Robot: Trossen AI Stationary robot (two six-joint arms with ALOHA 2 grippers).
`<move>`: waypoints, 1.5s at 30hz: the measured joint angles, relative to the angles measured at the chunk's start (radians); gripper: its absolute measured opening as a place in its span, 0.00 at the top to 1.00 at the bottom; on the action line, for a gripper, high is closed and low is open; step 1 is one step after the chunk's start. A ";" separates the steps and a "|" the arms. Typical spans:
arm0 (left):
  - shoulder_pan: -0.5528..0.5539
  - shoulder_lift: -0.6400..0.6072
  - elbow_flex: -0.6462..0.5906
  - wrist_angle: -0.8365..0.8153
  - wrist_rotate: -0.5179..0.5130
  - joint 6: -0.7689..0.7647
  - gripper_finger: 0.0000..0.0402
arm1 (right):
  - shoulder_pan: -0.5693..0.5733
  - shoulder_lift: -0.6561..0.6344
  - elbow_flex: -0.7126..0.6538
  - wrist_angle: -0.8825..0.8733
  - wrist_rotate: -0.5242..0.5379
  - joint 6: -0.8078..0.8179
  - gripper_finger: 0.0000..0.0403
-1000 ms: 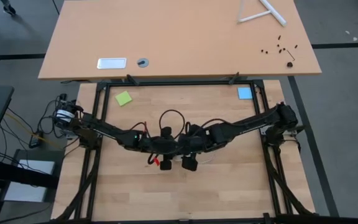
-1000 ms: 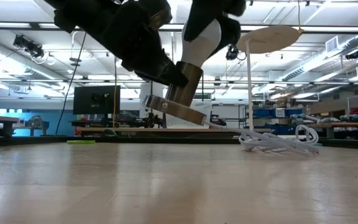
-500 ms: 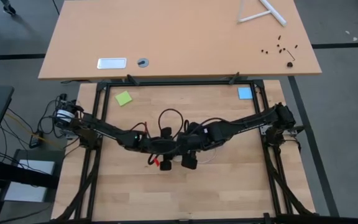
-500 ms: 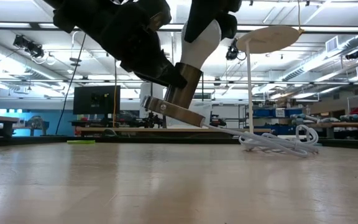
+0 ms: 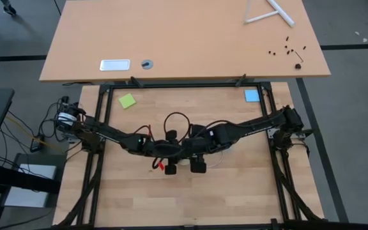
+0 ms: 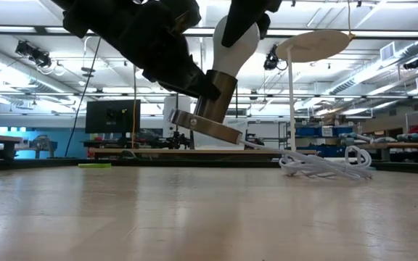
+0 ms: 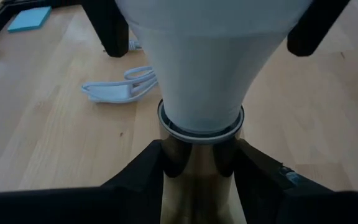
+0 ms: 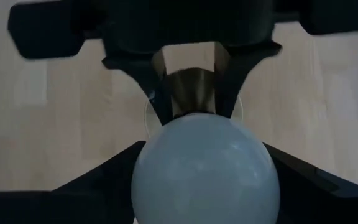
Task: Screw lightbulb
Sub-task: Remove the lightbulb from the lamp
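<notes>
- My left end effector (image 7: 197, 165) is clamped on the brass socket (image 6: 210, 109), holding it tilted above the surface (image 6: 209, 217).
- The bulb (image 6: 234, 40) sits in that socket, mid-surface.
- My right end effector (image 8: 201, 168) is closed around the bulb's round end.
- The white cord (image 6: 325, 163) lies coiled on the right.

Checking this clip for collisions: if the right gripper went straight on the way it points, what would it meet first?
The bulb, already between its fingers. Beyond that lie the brass socket and the left gripper clamped on the socket. The right gripper points down at them, so the way is not free.
</notes>
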 joint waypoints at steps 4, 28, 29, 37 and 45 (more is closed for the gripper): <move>0.000 0.000 0.001 0.012 0.014 0.004 0.63 | 0.001 0.001 0.016 -0.014 -0.007 -0.142 0.30; 0.000 0.002 -0.002 0.003 0.048 0.010 0.63 | 0.067 -0.002 0.019 -0.040 0.119 -0.190 0.13; 0.000 0.002 -0.002 0.004 0.048 0.009 0.63 | 0.068 -0.002 0.022 -0.038 0.116 -0.135 0.13; -0.001 0.002 -0.002 0.008 0.048 0.011 0.63 | 0.015 -0.002 0.078 -0.031 -0.079 0.361 0.12; 0.000 0.002 -0.002 0.011 0.034 0.002 0.63 | -0.004 -0.002 0.034 -0.033 -0.093 0.490 0.12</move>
